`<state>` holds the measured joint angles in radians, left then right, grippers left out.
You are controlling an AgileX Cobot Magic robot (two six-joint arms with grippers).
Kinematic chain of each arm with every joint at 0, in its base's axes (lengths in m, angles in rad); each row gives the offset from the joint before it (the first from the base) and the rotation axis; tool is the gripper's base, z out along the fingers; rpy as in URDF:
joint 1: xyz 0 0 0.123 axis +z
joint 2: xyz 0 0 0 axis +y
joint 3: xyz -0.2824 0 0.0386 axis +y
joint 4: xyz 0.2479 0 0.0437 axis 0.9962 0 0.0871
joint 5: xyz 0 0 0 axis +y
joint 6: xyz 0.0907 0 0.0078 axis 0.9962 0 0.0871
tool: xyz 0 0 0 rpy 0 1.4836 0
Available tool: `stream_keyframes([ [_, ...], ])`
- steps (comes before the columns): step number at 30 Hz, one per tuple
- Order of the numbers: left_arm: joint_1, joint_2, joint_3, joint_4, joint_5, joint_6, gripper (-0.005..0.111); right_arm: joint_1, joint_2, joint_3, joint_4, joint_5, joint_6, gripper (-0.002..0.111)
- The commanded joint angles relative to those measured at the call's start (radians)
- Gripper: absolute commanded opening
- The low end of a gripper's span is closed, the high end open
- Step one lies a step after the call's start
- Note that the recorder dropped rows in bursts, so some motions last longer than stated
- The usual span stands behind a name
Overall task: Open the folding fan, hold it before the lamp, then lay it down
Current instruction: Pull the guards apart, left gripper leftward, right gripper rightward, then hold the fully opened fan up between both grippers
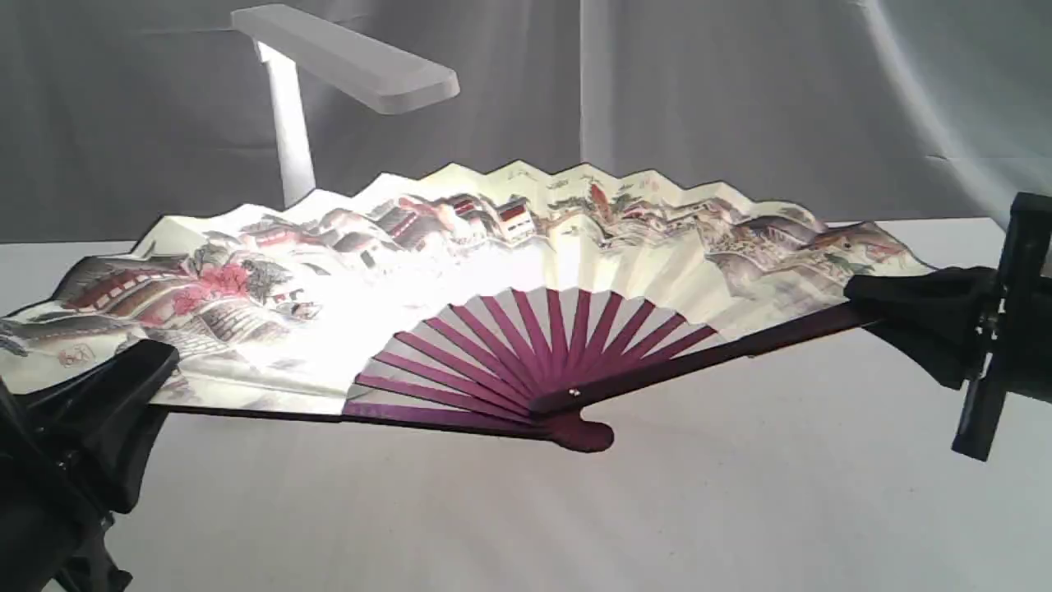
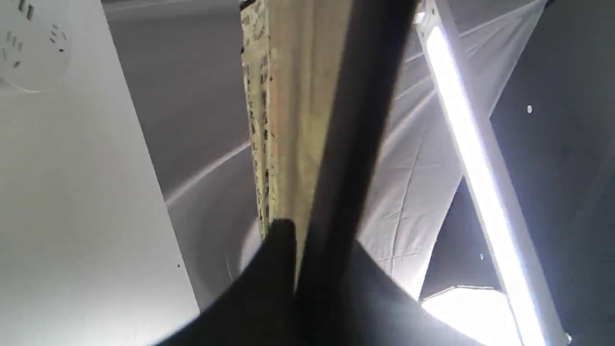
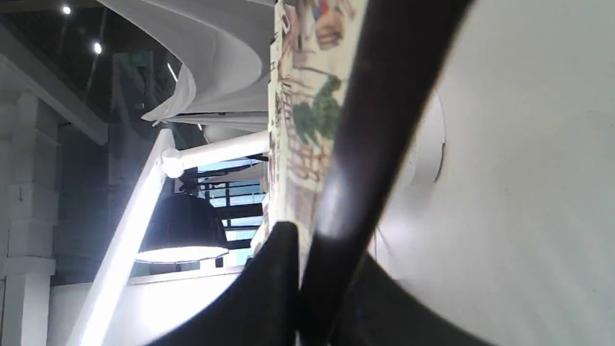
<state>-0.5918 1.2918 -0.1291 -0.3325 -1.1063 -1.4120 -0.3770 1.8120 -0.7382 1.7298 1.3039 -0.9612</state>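
**Fan [image 1: 509, 263] open and pinned at both ends**

Its painted paper is spread to a full arc, and its long axis runs straight from one gripper to the other. The left gripper [image 1: 152, 370] is clenched on the outer stick at its end of the arc. The left wrist view shows that dark stick [image 2: 355, 144] wedged between the black fingers [image 2: 276, 259], with the folded paper edge just beside it. The right gripper [image 1: 863, 296] is likewise clamped on the opposite outer stick, which the right wrist view shows running out from between its fingers [image 3: 278, 269].

The pivot [image 1: 579, 432] sits roughly midway between the two grippers, lower than either grip and well above the table [image 1: 699, 510]. The paper tilts up and away from both grippers toward the lamp [image 1: 345, 57], whose head reaches out above the far edge and lights the middle.

Neither arm is nearer, since each holds one end. The fan seems to be in the showing step, with laying down not yet done. That would likely call for both grippers to sink together at the same spacing, or the paper could buckle or tear.
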Motion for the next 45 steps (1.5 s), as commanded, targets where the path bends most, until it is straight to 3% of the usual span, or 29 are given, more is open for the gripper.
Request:
stream_keyframes([
  [1, 0.011, -0.045, 0.006, -0.135, -0.115, -0.011, 0.000, -0.036, -0.028, 0.004, 0.015, -0.083, -0.063, 0.000],
  [13, 0.011, -0.047, 0.008, -0.102, -0.115, -0.031, 0.000, -0.036, -0.046, 0.004, 0.002, -0.083, -0.056, 0.000],
  [25, 0.011, -0.047, 0.078, -0.107, -0.115, -0.190, 0.000, -0.036, -0.181, 0.004, 0.011, -0.083, -0.003, 0.000],
  [45, 0.011, -0.334, 0.090, -0.241, -0.086, -0.093, 0.000, -0.029, -0.201, 0.004, 0.015, -0.083, 0.020, 0.000],
])
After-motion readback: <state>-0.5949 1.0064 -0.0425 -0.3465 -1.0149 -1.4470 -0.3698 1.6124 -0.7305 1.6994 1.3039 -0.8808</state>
